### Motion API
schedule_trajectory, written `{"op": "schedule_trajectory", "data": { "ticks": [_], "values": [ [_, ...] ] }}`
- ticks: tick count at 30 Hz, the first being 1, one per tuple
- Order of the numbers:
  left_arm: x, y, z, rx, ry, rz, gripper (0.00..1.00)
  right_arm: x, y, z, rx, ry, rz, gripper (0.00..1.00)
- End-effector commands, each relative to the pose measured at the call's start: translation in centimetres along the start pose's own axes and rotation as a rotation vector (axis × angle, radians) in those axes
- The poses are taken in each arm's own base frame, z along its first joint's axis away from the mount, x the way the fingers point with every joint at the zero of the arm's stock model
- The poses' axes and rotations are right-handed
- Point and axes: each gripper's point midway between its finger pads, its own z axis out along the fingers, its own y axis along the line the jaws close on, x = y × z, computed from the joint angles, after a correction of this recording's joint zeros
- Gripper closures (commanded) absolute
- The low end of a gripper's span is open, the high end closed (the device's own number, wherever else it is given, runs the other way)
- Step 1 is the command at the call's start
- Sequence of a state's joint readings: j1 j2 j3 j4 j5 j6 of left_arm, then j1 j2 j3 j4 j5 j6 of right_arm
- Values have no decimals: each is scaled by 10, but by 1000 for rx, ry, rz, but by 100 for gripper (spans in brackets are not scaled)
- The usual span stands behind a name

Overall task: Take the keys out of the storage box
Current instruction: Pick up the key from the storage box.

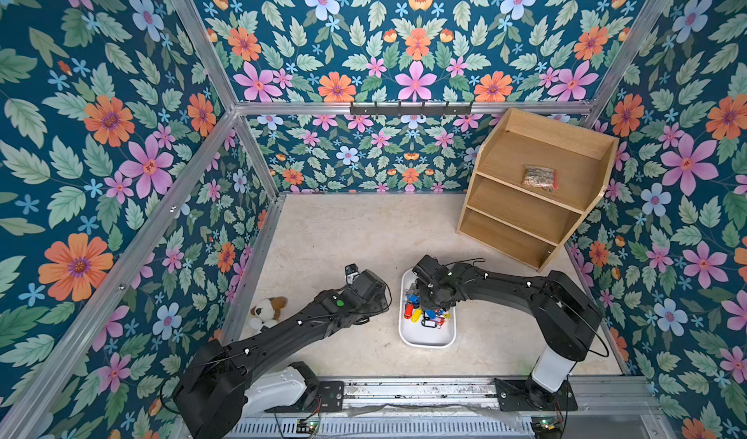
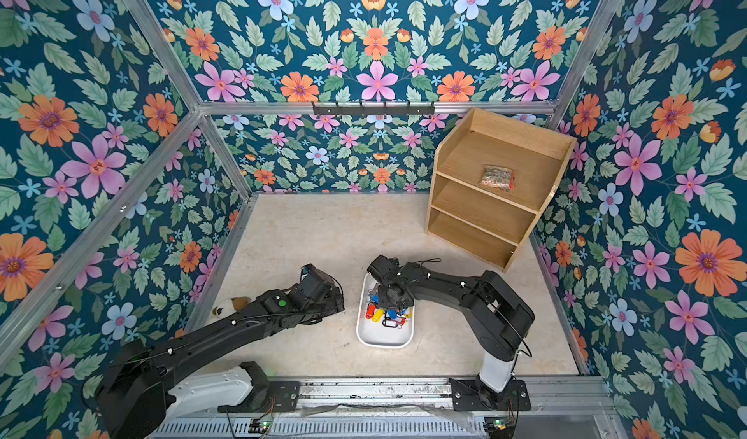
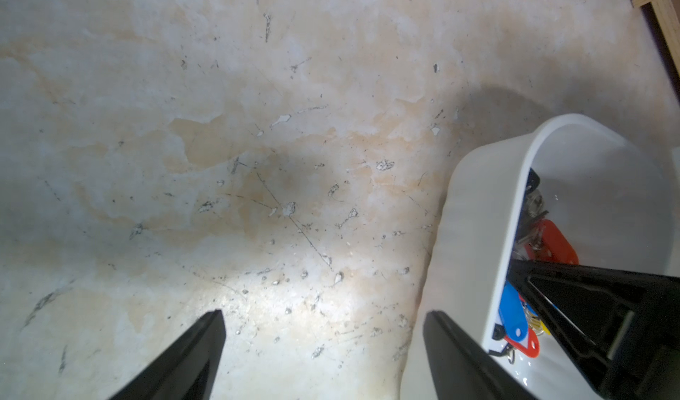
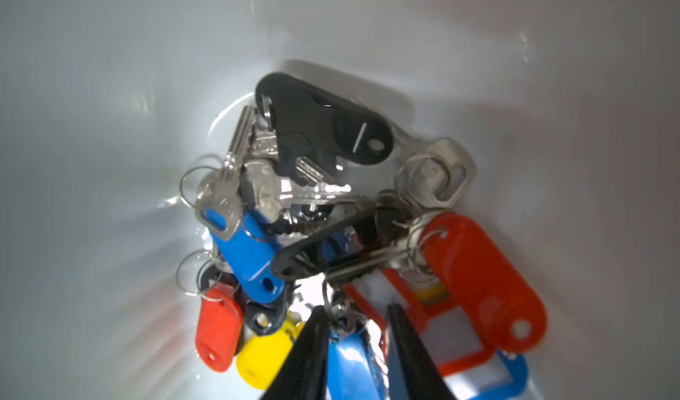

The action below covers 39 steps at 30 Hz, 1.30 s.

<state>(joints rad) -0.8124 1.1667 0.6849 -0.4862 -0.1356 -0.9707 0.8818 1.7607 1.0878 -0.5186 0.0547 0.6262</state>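
- Plainly, in both top views the box [image 1: 428,342] lies on the floor [image 1: 343,235] with the keys [image 1: 424,315] heaped inside, straight under my right arm [image 1: 485,283]. My fingertips there are hidden beneath it.
- Left wrist view: my left gripper [image 3: 323,312] is spread wide and empty over bare floor. The box wall stands just outside one finger, not between the two. From there it could steady that wall if the box slides.
- Right wrist view: my right gripper [image 4: 356,308] is down in the heap, jaws narrow, with a blue tag [image 4: 353,361] and its ring [image 4: 336,317] between them. I cannot tell whether they pinch yet.
- To do this well, I would clamp the flat tag rather than the ring, then lift slowly. The rings just beyond my tips look tangled, so neighbours may trail up and drop.
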Motion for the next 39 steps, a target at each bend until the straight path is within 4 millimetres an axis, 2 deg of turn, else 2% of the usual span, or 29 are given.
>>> {"op": "schedule_trajectory", "data": {
  "ticks": [1,15,20,24,27,33,39],
  "values": [
    [-2,-3,0,7,-4,-3,9,-5,5,-1,-13,-14,-12,72],
    [1,-7,5,9,20,4,9,-9,13,3,-24,-1,-32,83],
    [1,-9,7,9,28,9,9,-9,14,6,-21,6,-34,89],
    [2,-9,7,8,32,13,9,-8,11,5,-10,8,-34,100],
    [2,-8,7,8,32,11,10,-8,9,4,0,5,-33,100],
    [3,-6,6,7,31,8,10,-11,7,-7,0,-16,-20,100],
    [2,-5,5,9,22,0,10,-20,10,-34,-23,-65,-8,100]
  ]
}}
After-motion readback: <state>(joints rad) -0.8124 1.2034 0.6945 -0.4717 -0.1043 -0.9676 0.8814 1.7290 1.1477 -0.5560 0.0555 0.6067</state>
